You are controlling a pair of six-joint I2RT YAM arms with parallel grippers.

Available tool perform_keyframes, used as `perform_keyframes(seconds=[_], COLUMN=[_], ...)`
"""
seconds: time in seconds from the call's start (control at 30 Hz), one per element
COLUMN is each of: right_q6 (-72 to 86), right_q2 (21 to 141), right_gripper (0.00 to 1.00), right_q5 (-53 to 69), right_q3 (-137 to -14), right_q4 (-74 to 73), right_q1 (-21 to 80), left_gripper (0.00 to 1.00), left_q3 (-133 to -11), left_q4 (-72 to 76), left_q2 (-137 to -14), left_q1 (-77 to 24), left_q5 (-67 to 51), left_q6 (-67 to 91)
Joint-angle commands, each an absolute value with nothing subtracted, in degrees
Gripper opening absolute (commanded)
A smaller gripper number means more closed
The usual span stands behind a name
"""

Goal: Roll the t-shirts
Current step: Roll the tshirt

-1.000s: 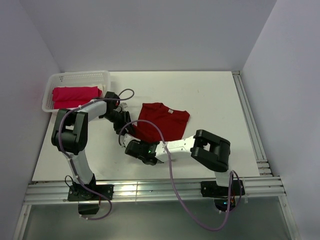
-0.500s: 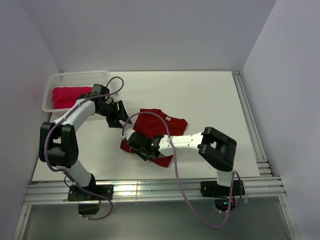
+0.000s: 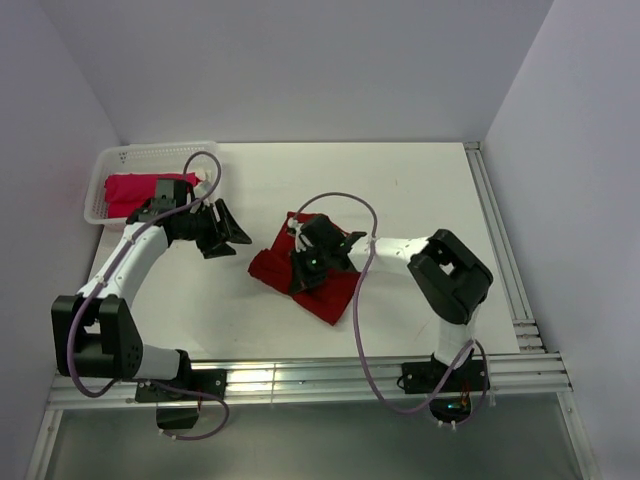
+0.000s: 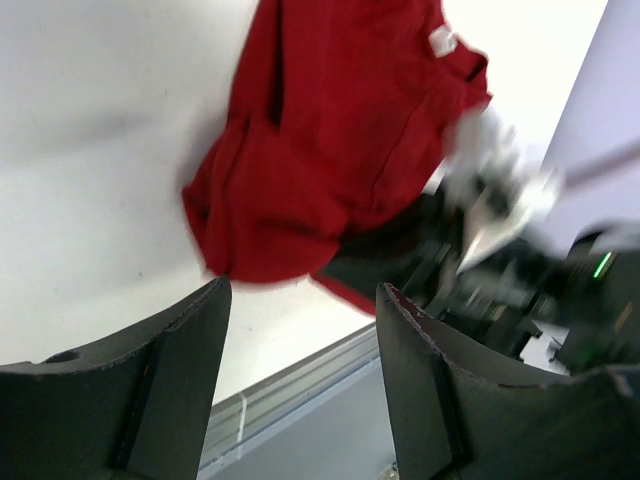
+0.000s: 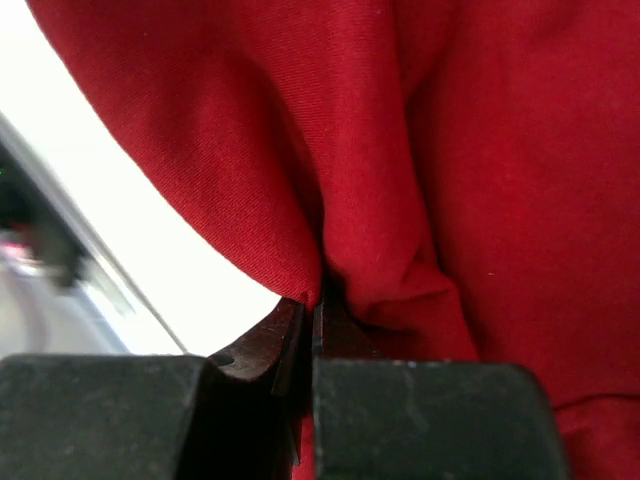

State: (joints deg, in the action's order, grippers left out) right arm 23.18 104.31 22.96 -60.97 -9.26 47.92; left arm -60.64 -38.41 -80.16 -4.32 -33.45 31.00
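Right gripper (image 5: 315, 300) pinched tight on a fold of the crimson t-shirt (image 3: 328, 296), which is bunched mid-worktop (image 3: 420, 190), nearer the near edge. Left gripper (image 4: 300, 290) open, empty, off the shirt's left side. Suggest flattening it first, then rolling evenly from one hem. White basket (image 3: 130, 152) in the far-left corner holds the pinkish-red t-shirt (image 3: 130, 188).

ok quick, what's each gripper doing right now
left gripper: open, holding nothing
right gripper: shut on a fold of the dark red t-shirt
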Motion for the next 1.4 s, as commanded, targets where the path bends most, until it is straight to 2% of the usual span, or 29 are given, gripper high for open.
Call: perform_keyframes(seconds=[0.0, 0.27, 0.37, 0.5, 0.73, 1.0, 1.13, 1.37], right_q6=[30.4, 43.5, 48.3, 62.4, 82.0, 86.4, 91.8, 89.9], right_q2=[106.2, 111.8, 113.9, 115.7, 120.0, 123.1, 124.5, 124.9], right_gripper=[0.0, 0.0, 0.0, 0.0, 0.0, 0.0, 0.0, 0.0], right_q5=[37.9, 50.6, 51.3, 50.4, 46.5, 44.6, 43.7, 43.1], right_q3=[-60.2, -57.0, -56.3, -51.2, -51.0, -54.5, -52.6, -52.3], right_q4=[-2.2, 11.4, 14.7, 32.6, 49.5, 51.9, 59.5, 57.3], right_q1=[43.4, 36.7, 36.6, 36.9, 40.6, 44.5, 44.5, 44.5], left_gripper=[0.65, 0.65, 0.64, 0.64, 0.64, 0.64, 0.61, 0.63], left_q3=[-57.0, -46.7, -44.5, -40.9, -35.4, -31.8, -30.2, -24.0], left_q4=[-33.8, -27.3, -25.1, -22.0, -18.0, -11.5, -9.5, -7.9], left_q2=[-75.8, -69.0, -68.1, -65.7, -63.5, -61.8, -62.9, -55.0], left_q1=[-4.2, -4.5, -5.4, -6.0, -6.0, -6.0, -6.0, -6.0], left_q5=[-35.9, -35.0, -33.1, -29.9, -26.5, -23.6, -20.4, -16.7], left_q6=[33.6, 39.4, 40.9, 43.1, 44.7, 44.6, 45.5, 49.6])
